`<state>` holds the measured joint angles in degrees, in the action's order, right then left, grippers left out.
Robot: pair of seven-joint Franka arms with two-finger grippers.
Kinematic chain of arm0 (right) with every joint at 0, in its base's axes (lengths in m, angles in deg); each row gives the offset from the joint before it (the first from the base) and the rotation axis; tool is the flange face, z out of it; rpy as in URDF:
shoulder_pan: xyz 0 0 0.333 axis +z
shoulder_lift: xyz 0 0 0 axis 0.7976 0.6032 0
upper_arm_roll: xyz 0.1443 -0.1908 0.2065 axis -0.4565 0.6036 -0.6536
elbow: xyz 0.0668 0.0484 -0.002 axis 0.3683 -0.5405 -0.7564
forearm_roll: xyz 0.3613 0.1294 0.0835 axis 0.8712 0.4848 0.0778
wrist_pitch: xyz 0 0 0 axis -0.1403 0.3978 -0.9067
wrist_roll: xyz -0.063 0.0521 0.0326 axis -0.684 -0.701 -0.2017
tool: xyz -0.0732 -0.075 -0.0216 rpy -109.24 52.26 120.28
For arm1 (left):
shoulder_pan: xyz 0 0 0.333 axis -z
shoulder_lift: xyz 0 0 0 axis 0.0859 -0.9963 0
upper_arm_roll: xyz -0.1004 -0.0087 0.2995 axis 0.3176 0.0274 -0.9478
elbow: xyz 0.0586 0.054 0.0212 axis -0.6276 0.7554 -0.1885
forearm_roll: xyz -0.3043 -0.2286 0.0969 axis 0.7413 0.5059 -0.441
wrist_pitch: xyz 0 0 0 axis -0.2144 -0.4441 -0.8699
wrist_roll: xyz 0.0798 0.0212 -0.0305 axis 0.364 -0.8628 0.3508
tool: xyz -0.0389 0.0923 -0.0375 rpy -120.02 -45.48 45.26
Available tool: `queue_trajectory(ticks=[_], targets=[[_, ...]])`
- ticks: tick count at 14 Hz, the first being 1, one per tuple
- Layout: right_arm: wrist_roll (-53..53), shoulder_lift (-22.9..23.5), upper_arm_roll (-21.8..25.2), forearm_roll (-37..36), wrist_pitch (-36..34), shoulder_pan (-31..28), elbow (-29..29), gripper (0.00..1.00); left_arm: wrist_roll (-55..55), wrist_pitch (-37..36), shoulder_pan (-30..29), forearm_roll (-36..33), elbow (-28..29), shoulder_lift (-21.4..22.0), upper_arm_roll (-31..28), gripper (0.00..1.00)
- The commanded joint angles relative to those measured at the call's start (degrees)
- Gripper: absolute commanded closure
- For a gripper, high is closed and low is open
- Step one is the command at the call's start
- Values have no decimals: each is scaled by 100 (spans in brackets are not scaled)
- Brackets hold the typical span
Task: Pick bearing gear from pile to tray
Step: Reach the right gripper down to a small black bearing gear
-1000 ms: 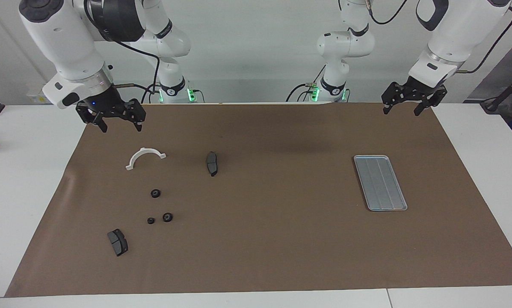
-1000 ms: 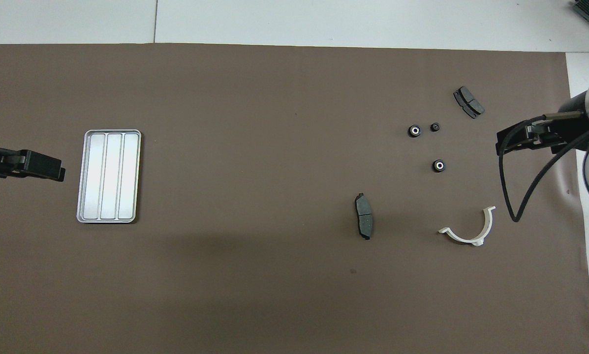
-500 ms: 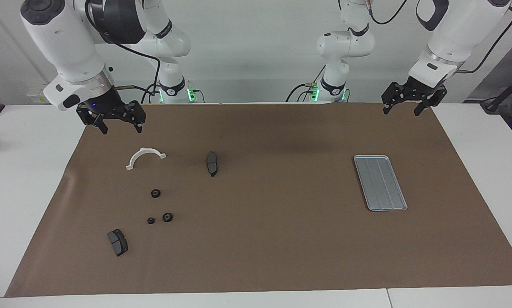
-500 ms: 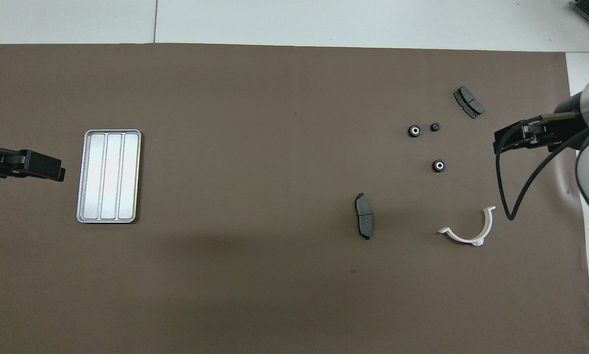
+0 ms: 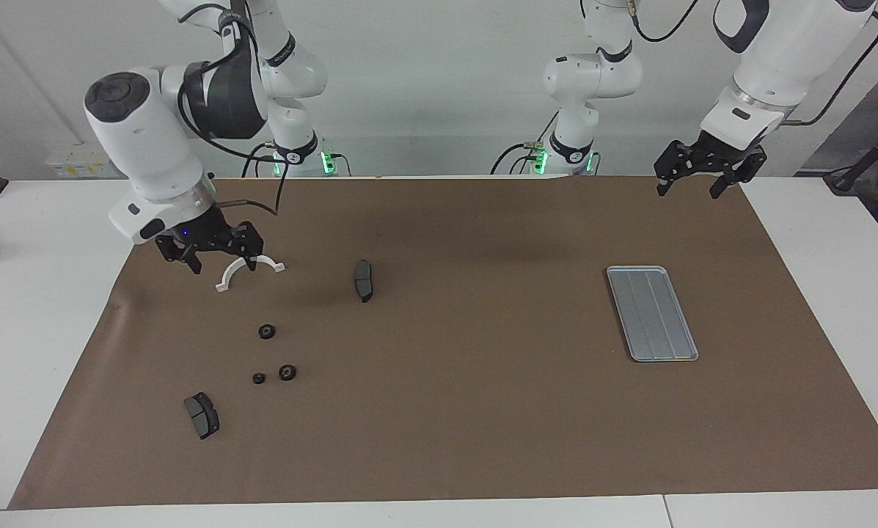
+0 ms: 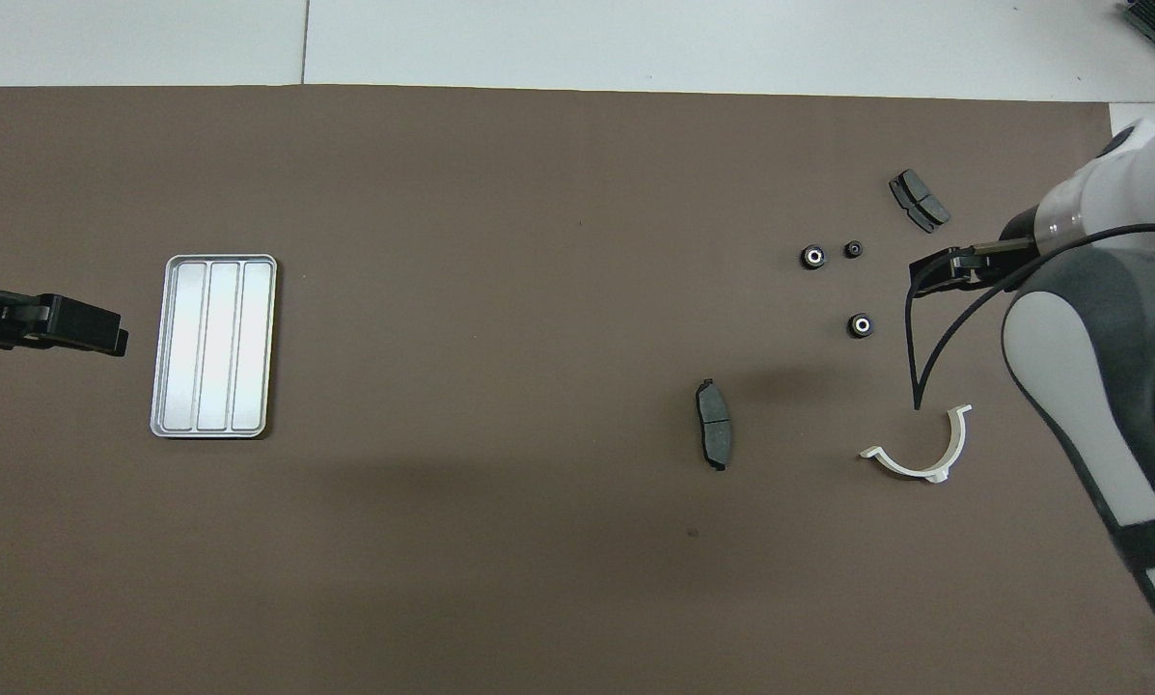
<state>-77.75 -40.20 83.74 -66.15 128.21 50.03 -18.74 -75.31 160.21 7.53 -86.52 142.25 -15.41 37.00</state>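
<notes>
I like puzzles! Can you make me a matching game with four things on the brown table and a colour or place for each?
Things:
1. tray
2. half-ring bracket
3. smallest black ring
4. right end effector

Clues:
A. white and curved
B. open, in the air over the mat beside the bracket
C. silver-grey, with nothing in it, at the left arm's end of the table
D. beside a bigger black ring

Pairs: 1-C, 2-A, 3-D, 4-B
</notes>
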Motion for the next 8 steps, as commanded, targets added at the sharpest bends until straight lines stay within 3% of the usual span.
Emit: queue_trajectory(ticks=[1,8], targets=[[-289,576,-42,93,747,-126,-25,0,-13,-72,-75,39,37,42,30,0],[-455,1543,-42,84,2171,-117,-78,0,-13,-72,-75,39,37,42,30,0]])
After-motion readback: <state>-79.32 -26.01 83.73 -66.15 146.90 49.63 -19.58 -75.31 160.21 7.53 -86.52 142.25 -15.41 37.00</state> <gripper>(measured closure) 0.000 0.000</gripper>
